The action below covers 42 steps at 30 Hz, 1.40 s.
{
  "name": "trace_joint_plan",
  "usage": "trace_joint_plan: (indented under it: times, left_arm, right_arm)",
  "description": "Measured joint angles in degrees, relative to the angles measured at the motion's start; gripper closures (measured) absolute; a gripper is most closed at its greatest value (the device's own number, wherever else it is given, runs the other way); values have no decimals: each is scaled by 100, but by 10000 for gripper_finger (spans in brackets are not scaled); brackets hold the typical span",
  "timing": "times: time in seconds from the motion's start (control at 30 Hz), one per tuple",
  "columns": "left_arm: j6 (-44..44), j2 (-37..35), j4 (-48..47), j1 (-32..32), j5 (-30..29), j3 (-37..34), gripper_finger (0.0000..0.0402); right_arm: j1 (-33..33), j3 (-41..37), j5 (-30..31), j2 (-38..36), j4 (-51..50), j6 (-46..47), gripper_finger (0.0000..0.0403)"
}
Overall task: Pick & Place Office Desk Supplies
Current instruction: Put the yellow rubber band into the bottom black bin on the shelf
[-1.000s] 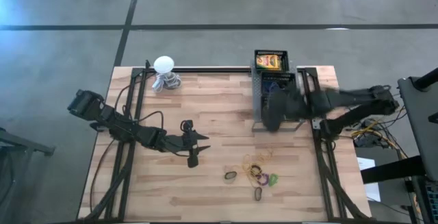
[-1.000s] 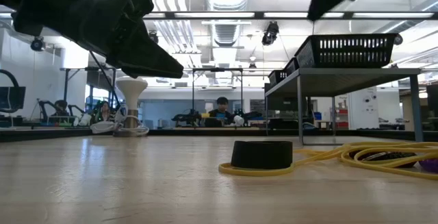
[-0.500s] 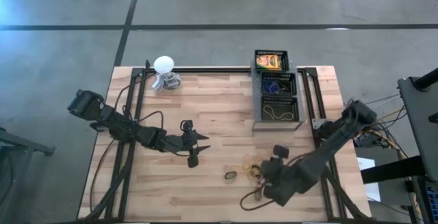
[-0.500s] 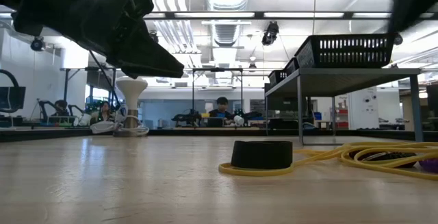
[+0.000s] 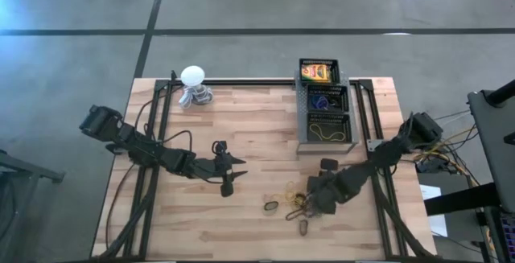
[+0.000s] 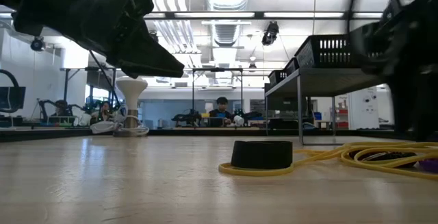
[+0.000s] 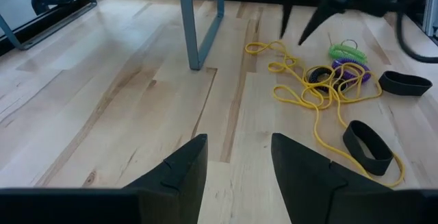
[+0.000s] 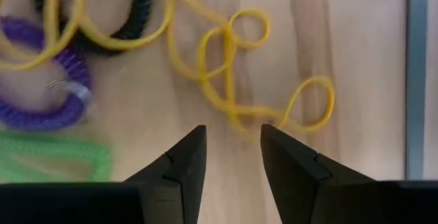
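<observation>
A tangle of yellow rubber bands [image 8: 229, 80] lies on the table near its near edge, with a purple coil ring [image 8: 48, 94], a green one [image 8: 58, 157] and a black one [image 8: 133, 1]. My right gripper [image 8: 233, 148] is open and low over this pile [image 5: 298, 201], its fingers on either side of a yellow loop. The left wrist view shows the right gripper's fingertips [image 7: 294, 35] just above the bands. My left gripper [image 5: 229, 176] is open and hovers left of the pile. A yellow-and-green box [image 5: 316, 71] lies in the basket's far compartment.
The black wire basket [image 5: 326, 106] stands on a raised rack at the table's far right, holding a blue ring [image 5: 322, 100] and a rubber band [image 5: 326, 131]. Two flat black bands [image 7: 369, 145] [image 7: 404, 83] lie beside the pile. A white ball-topped object [image 5: 193, 86] stands far left.
My right arm has swung from over the basket toward the table's near edge, passed beyond the pile, then drawn back and come down over the rubber bands. The left arm has kept still. Nothing on the table has moved.
</observation>
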Motion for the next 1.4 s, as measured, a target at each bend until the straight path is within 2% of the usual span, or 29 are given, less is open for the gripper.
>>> trace_joint_plan:
  times: [0.17, 0.3, 0.53, 0.77, 1.0, 1.1, 1.27, 1.4]
  left_arm:
    - [1, 0, 1, 0, 0, 0, 233]
    - [2, 0, 0, 0, 0, 0, 233]
    - [4, 0, -4, 0, 0, 0, 233]
    - [4, 0, -4, 0, 0, 0, 233]
    - [22, 0, -7, 0, 0, 0, 233]
    - [20, 0, -20, 0, 0, 0, 233]
    - [20, -2, -44, 0, 0, 0, 233]
    - [20, -2, -45, 0, 0, 0, 233]
  right_arm:
    - [-246, -520, 0, -347, 941, -1017, 269]
    - [-341, -748, -374, -350, 1224, -1524, 279]
    - [-363, -915, -529, -283, 1318, -1426, 317]
    - [-373, -893, -851, -316, 1338, -1222, 388]
    - [-284, -26, -1445, -574, 770, -706, 394]
    - [-194, 484, -1407, -675, 281, -481, 394]
    - [92, 1438, -973, -831, -683, -273, 394]
    - [315, 2210, -89, -829, -1569, -276, 394]
